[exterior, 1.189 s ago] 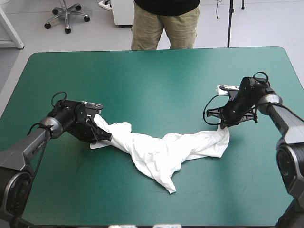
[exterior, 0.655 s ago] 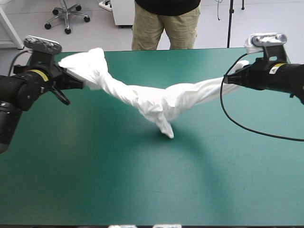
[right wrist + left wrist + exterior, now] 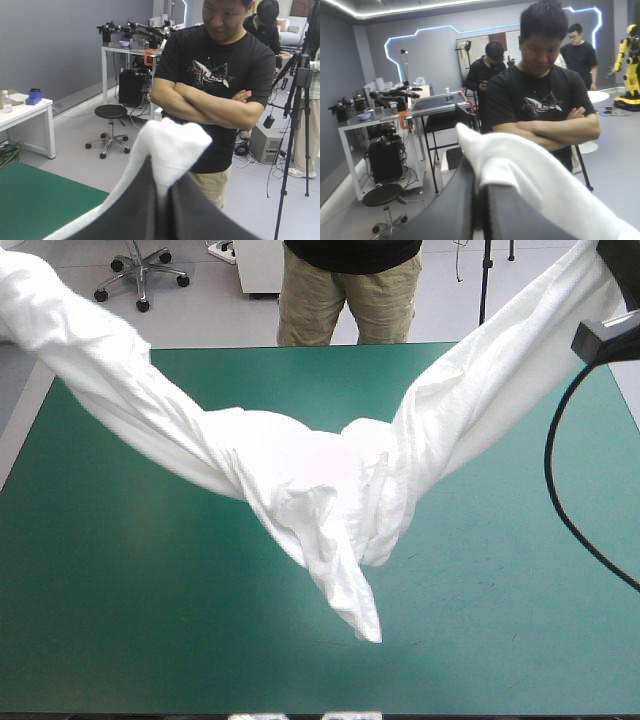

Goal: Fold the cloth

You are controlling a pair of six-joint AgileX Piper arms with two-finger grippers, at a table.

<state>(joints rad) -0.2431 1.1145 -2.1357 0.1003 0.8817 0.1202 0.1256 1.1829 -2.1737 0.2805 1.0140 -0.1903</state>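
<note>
Over table [image 3: 110,640], T-shirt [image 3: 300,480] hangs pinched in L gripper [image 3: 480,192] & R gripper [image 3: 161,187].

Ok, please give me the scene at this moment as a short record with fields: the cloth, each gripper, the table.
T-shirt: white, lifted, hanging in a V between the two grippers, bunched in the middle, one tip pointing down
Left gripper: raised, shut on the T-shirt
Right gripper: raised, shut on the T-shirt
Table: teal-green, below the T-shirt
Fold: not yet done
</note>
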